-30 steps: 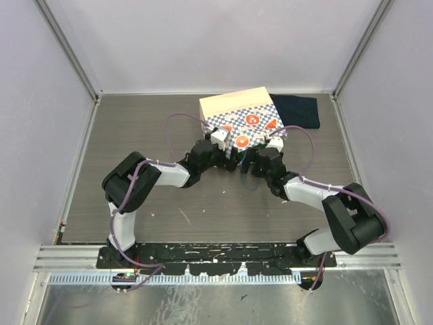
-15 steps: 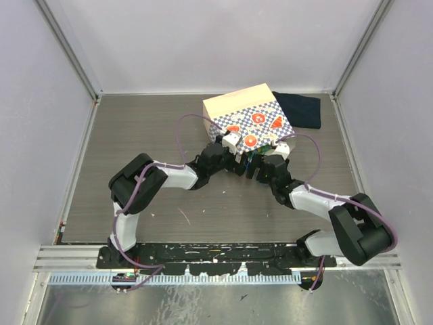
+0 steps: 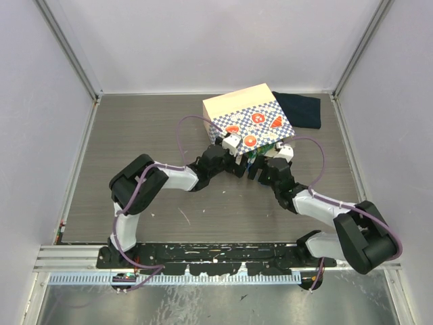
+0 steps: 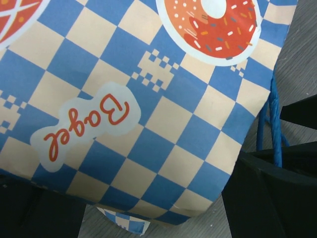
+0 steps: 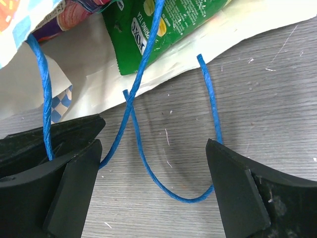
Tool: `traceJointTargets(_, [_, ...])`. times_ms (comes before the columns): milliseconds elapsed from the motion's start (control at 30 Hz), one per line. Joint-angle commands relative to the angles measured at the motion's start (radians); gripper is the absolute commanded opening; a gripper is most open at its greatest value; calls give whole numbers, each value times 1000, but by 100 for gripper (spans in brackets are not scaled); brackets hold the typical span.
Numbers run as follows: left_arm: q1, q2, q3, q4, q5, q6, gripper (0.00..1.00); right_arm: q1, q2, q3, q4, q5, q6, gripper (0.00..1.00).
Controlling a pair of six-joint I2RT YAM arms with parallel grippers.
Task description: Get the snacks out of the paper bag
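The paper bag point(image 3: 247, 116) lies on its side at the back middle of the table, its mouth toward the arms. My left gripper point(image 3: 237, 160) is open at the mouth's left part. In the left wrist view the bag's checkered band point(image 4: 148, 99) lies over the wide-apart jaws of the left gripper point(image 4: 153, 210). My right gripper point(image 3: 260, 166) is open and empty at the mouth's right part. In the right wrist view a green snack pouch point(image 5: 158, 29) and a purple-pink pouch point(image 5: 74, 17) lie inside the bag's mouth. A blue string handle point(image 5: 168, 186) loops on the table between the jaws of my right gripper point(image 5: 153, 168).
A dark navy folded cloth point(image 3: 301, 108) lies against the bag's right side at the back right. Grey walls with metal posts enclose the table on three sides. A second blue handle point(image 4: 274, 129) hangs beside the left gripper's right finger.
The bag has turned and shifted slightly to the right since a second ago. Both grippers have stayed at its mouth. Little has changed in the last half second.
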Motion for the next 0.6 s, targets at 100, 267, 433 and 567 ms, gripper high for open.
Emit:
traceJointTargets(100, [-3,-60,17,25,39,-3,98,-39,-92,-61,84,-73,56,91])
traceJointTargets(267, [-4,-155,-4,-2,7,41,98,-105,-287,-205,147,-216,144,84])
traceJointTargets(433, [-4,-241,-24,-30,-7,58,98,-243,-496,-239,-7,-306,222,87])
traceJointTargets(567, [-3,-309,-31,-82,-18,75,98,-324,-490,-208,-63,-396,250,87])
